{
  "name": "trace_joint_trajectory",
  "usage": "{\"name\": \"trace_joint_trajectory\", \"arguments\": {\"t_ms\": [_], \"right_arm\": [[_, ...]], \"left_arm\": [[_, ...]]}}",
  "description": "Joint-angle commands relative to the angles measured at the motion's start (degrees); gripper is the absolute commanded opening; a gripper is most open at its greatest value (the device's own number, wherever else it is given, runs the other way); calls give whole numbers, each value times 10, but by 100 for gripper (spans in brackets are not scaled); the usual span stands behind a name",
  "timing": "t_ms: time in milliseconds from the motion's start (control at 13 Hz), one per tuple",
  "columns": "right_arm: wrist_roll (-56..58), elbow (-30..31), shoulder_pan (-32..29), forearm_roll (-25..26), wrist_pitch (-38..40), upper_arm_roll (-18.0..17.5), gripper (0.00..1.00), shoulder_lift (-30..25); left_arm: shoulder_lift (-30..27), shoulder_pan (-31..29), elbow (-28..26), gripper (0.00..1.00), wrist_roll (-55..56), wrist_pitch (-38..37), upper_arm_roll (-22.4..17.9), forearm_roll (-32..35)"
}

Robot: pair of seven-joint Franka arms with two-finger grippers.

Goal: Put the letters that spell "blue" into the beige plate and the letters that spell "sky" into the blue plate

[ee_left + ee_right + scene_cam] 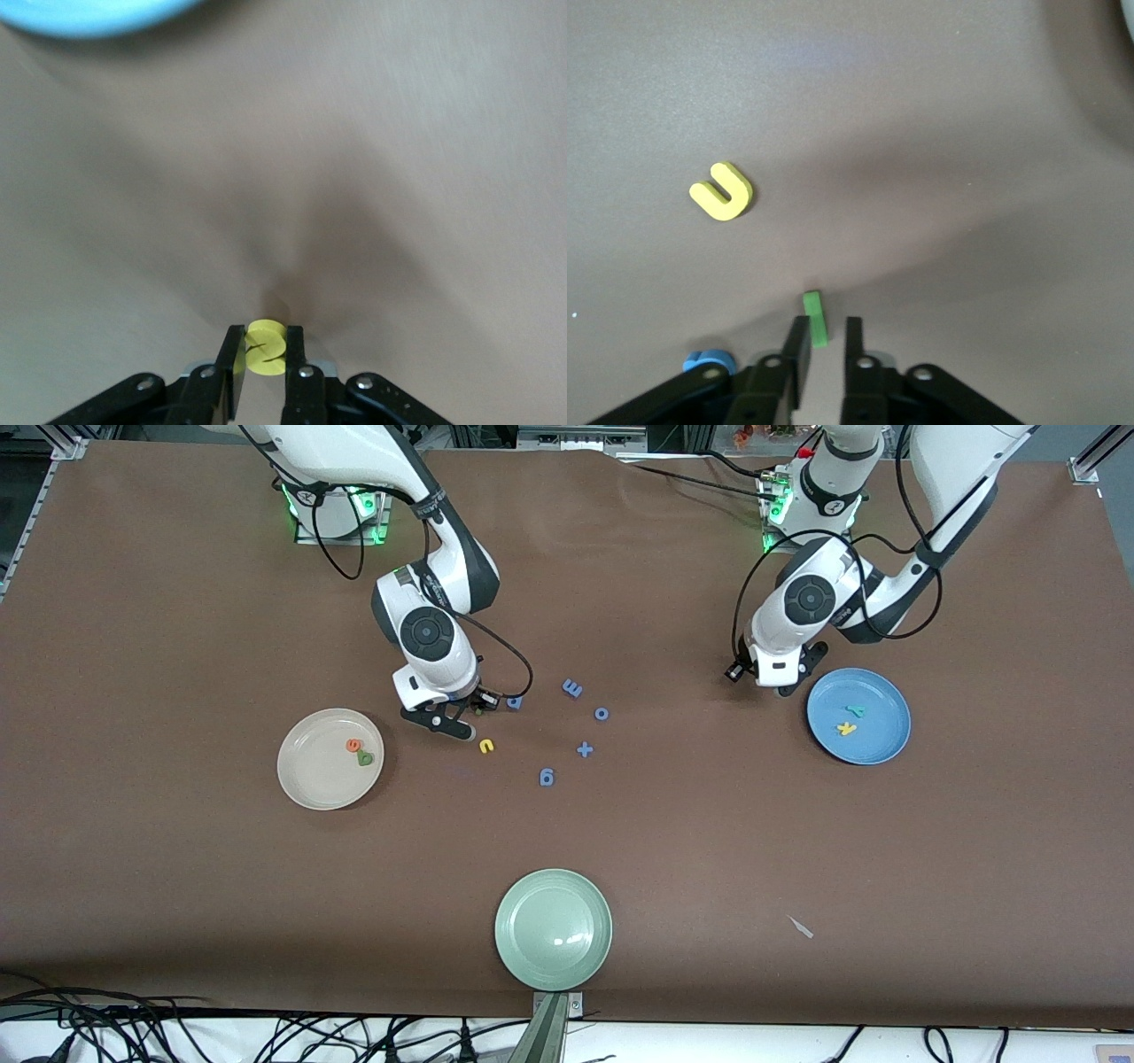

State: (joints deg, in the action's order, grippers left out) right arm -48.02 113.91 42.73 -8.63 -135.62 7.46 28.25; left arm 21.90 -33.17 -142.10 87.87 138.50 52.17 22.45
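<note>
My left gripper hangs over the table beside the blue plate, toward the table's middle. Its jaws are shut on the yellow s. The teal y and yellow k lie in that plate. My right gripper is low over the table beside the beige plate, which holds the orange e and green b. In the right wrist view the gripper stands open; the thin green l rests against one finger, clear of the other. The yellow u lies close by.
Blue characters lie mid-table: a p right beside the right gripper, an m, an o, a plus and a g. A pale green plate sits near the front edge. A small white scrap lies nearby.
</note>
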Motion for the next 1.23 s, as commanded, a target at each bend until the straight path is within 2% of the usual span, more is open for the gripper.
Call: {"name": "trace_joint_trajectory", "arguments": {"t_ms": [0, 309, 540, 848, 926, 1003, 1080, 1157], "right_arm": [[3, 1, 13, -8, -8, -1, 47, 3], [0, 11, 18, -4, -32, -1, 49, 19], [1, 13, 19, -2, -39, -1, 47, 23], [8, 18, 18, -2, -47, 0, 25, 23], [8, 18, 18, -2, -45, 0, 16, 22], [10, 18, 18, -2, -43, 1, 8, 21], [23, 18, 17, -2, -40, 4, 3, 16], [39, 14, 17, -2, -35, 11, 2, 9]], "left_arm": [[-17, -49, 45, 1, -55, -89, 6, 19], [-29, -180, 71, 1, -204, -92, 13, 18], [-22, -221, 82, 2, -261, -88, 11, 18], [-20, -222, 75, 11, -250, -85, 13, 16], [-20, -221, 73, 21, -250, -86, 13, 16], [-15, -220, 73, 39, -250, -87, 13, 16], [-15, -220, 75, 51, -250, -87, 13, 15], [-16, -220, 80, 62, -250, -89, 14, 11]]}}
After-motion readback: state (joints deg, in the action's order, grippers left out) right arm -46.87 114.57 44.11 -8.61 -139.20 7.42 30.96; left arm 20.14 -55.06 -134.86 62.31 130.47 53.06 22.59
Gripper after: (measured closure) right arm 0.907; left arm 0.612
